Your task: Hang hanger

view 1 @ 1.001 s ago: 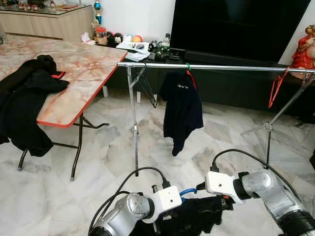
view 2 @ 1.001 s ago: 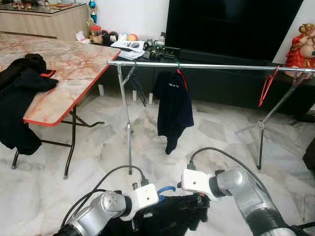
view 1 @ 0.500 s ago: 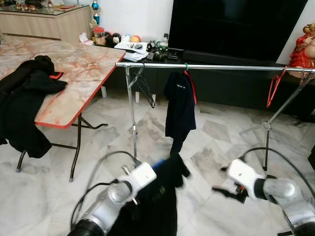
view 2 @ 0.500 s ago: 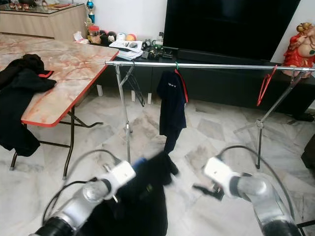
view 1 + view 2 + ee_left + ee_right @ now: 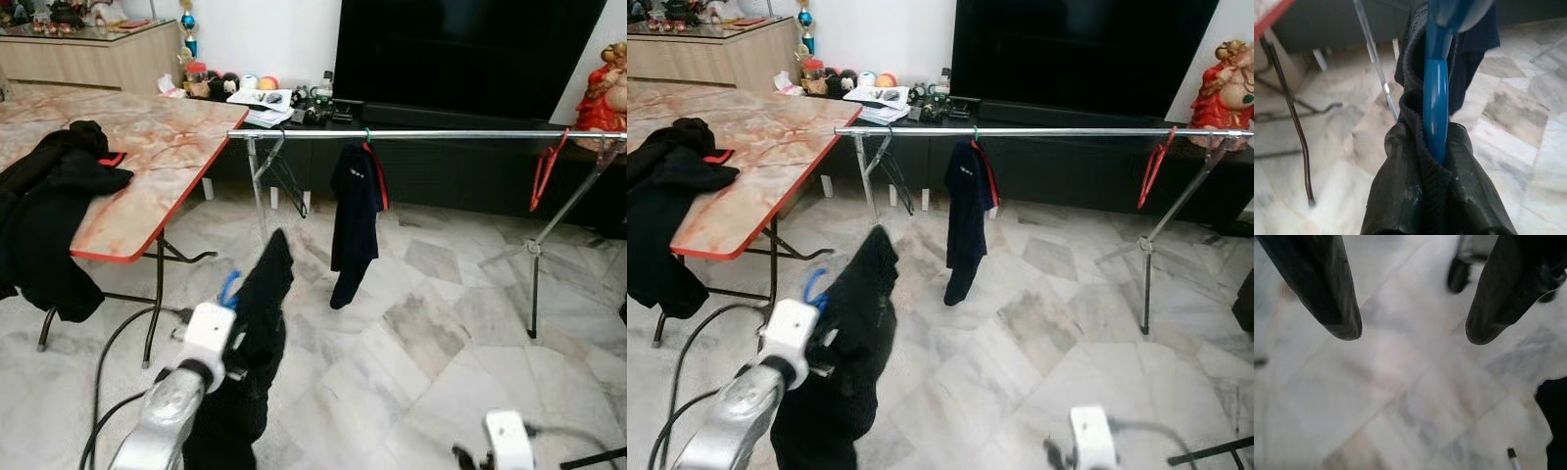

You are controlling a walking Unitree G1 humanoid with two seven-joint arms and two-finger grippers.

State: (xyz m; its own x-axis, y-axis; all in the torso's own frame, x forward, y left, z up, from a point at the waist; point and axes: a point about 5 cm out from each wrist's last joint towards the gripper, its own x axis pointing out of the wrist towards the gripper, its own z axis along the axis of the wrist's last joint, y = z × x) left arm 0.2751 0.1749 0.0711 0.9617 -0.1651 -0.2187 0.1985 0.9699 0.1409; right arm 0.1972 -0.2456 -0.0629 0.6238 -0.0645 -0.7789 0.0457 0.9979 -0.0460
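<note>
Even, bright indoor light with soft shadows under the bench point(image 5: 147, 211). Pale sheen on the floor point(image 5: 441, 323). The right wrist view is blurred; the fingers point(image 5: 1327, 289) look soft.

My 2 head cameras look forward and down from standing height across the marble floor point(image 5: 441, 343), both taking in the clothes rail point(image 5: 431, 134), the table's point(image 5: 147, 147) red-edged corner and the TV point(image 5: 1087, 49) behind; the right eye sits slightly aside, so everything shifts a little leftward in it. My left wrist camera looks along my fingers, very close on the blue hanger point(image 5: 1436, 107) and black garment point(image 5: 1435, 196), with the rail's leg point(image 5: 1374, 58) beyond. My right wrist camera faces down at the floor, close and blurred, past my 2 parted fingertips point(image 5: 1334, 303).
</note>
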